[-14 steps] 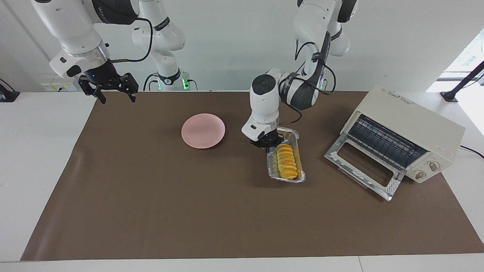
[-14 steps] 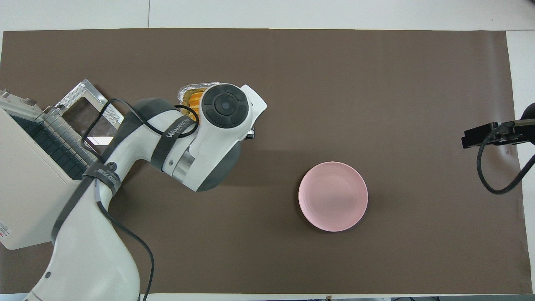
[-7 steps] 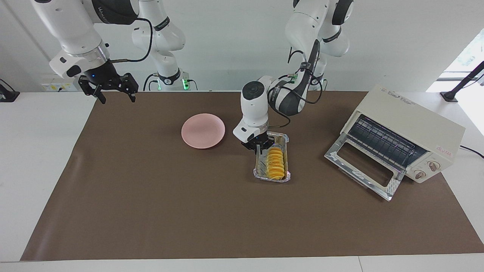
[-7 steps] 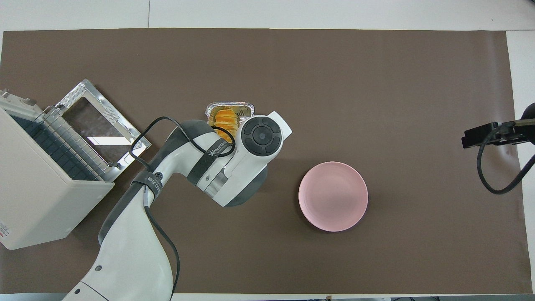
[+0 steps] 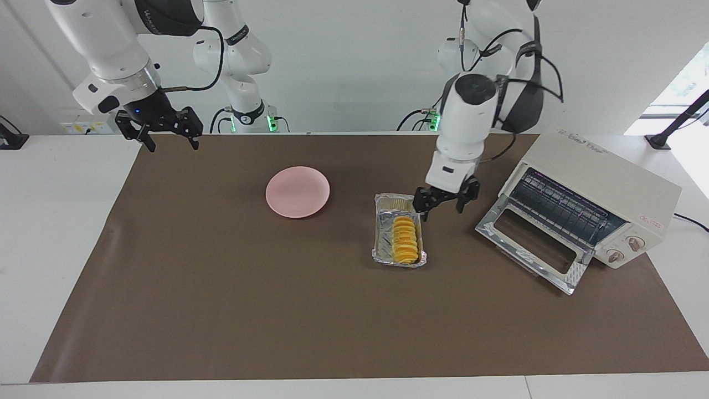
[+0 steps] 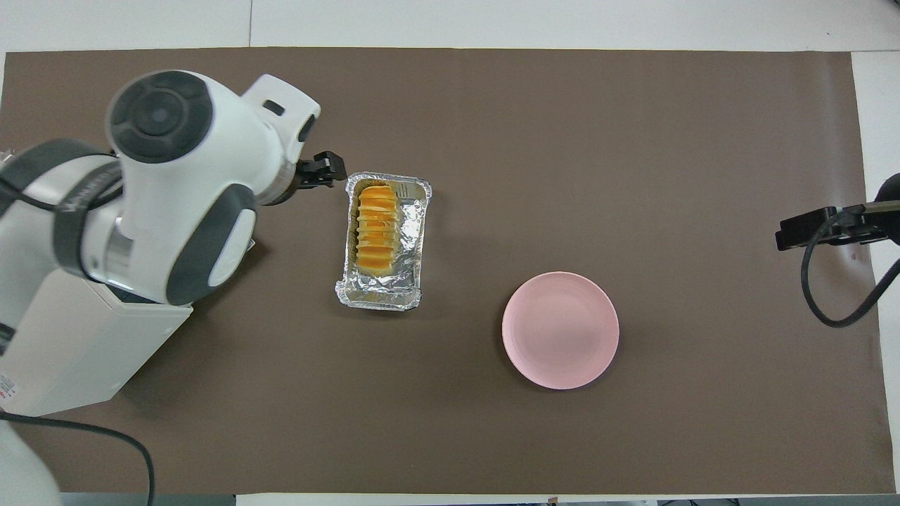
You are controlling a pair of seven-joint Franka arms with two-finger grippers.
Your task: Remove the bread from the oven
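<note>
Golden bread [image 5: 405, 239] lies in the foil tray [image 5: 382, 233] on the counter, outside the oven [image 5: 587, 205]; my left pincer [image 5: 441, 204] hangs spread, empty, between them; my right pincer [image 5: 166, 134] waits, spread.

facing: high, across table, toward robots | overhead: steeply down | shared: brown mat [image 5: 221, 310]
</note>
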